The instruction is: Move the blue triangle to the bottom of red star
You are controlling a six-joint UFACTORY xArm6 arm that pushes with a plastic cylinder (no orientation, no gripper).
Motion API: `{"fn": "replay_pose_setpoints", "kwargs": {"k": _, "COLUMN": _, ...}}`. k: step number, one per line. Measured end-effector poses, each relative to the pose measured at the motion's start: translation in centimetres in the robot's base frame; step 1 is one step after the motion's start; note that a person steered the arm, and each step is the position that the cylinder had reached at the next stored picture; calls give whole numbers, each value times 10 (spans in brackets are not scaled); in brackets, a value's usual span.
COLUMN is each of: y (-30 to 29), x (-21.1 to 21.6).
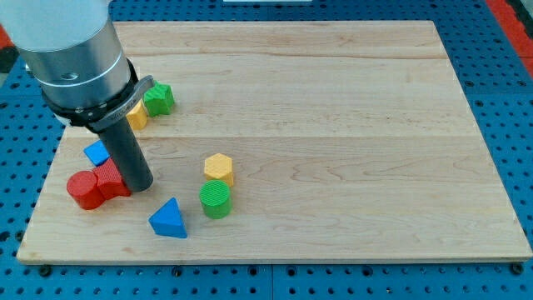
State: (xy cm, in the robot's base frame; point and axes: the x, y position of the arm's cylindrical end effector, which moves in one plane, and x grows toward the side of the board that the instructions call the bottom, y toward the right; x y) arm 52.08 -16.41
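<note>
The blue triangle lies near the view's bottom, left of centre. The red star sits up and to its left, partly hidden by the rod, touching a red cylinder on its left. My tip rests right beside the red star's right edge, above and left of the blue triangle, with a gap between them.
A blue block sits just above the red star. A yellow block and a green star lie near the arm's body. A yellow hexagon sits above a green cylinder right of the triangle. The wooden board lies on a blue pegboard.
</note>
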Motion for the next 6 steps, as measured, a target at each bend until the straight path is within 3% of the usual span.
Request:
{"fn": "replay_pose_setpoints", "kwargs": {"k": 1, "y": 12, "x": 2}}
{"fn": "replay_pose_setpoints", "kwargs": {"k": 2, "y": 6, "x": -17}}
{"fn": "replay_pose_setpoints", "kwargs": {"k": 4, "y": 59, "x": -74}}
{"fn": "replay_pose_setpoints", "kwargs": {"k": 6, "y": 85, "x": -78}}
